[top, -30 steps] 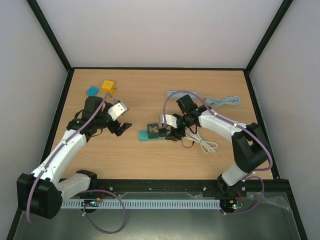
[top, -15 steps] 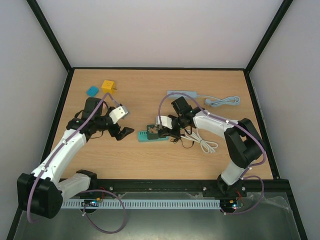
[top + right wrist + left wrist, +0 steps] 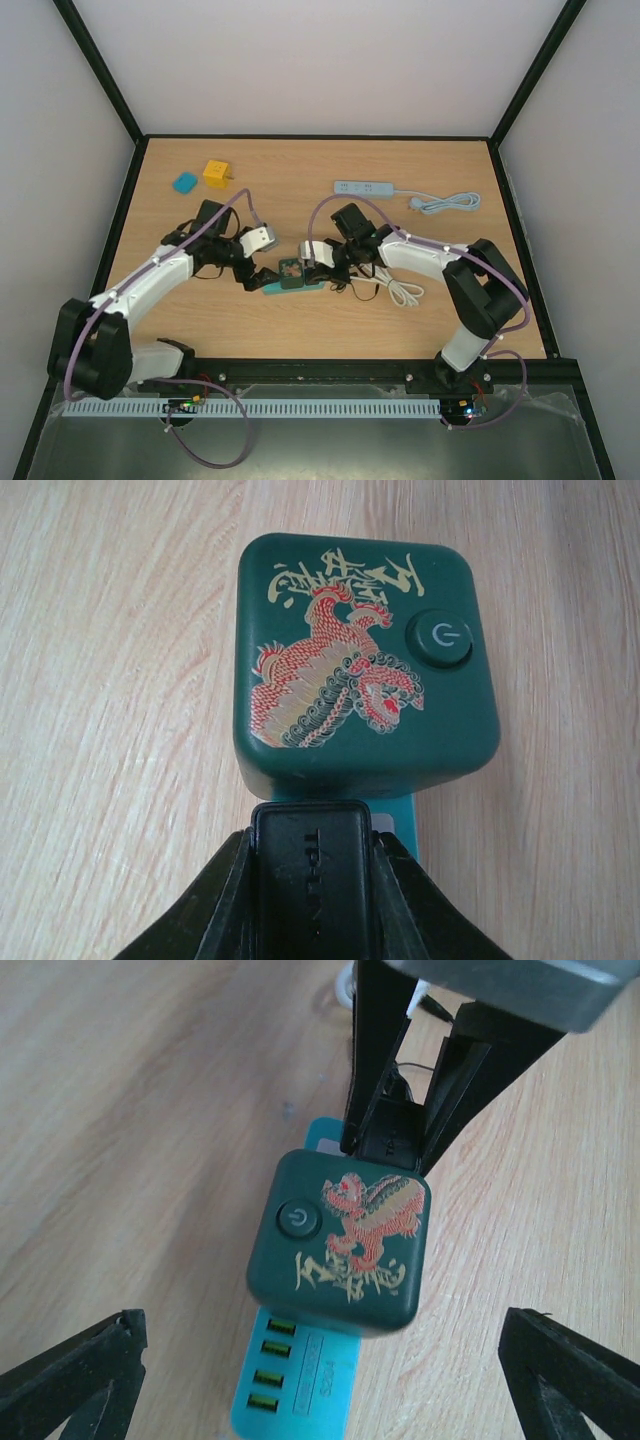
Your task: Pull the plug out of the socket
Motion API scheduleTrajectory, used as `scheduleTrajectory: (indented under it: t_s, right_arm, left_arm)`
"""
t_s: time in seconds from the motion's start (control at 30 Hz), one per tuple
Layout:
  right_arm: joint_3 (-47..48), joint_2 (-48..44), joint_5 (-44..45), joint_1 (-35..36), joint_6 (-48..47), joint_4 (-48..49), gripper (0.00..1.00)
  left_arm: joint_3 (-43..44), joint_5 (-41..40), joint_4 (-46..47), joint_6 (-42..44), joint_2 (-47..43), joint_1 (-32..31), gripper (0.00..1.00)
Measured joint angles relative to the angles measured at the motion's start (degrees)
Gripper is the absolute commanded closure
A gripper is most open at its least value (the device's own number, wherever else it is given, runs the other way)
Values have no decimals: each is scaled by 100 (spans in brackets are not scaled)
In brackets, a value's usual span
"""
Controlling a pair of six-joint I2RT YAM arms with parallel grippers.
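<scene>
Firmly, the right jaws are clamped on the black plug (image 3: 310, 850) — it sits in the teal socket strip (image 3: 290, 1380), just beside the green dragon cube (image 3: 340, 1235). The left jaws hang wide apart over that cube — the strip lies flat on the tabletop (image 3: 120, 1110).

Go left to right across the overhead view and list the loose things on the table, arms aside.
Blue block → yellow cube → green dragon-printed cube → pale power strip → coiled grey cable. The white cord overlaps the strip's span, so it is left out.
</scene>
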Motion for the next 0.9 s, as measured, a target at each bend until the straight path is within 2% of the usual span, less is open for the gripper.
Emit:
scheduleTrajectory:
  t_s: [0.4, 0.7, 0.9]
  right_arm:
    - [-199, 0, -144, 87, 238, 461, 87]
    - [-227, 0, -177, 90, 306, 538, 91]
    - [-227, 31, -219, 90, 315, 557, 93]
  left_arm:
    - [-39, -7, 354, 118, 944, -516, 11]
    - [-96, -55, 664, 116, 1078, -673, 35]
    - [-188, -149, 831, 142, 992, -732, 47]
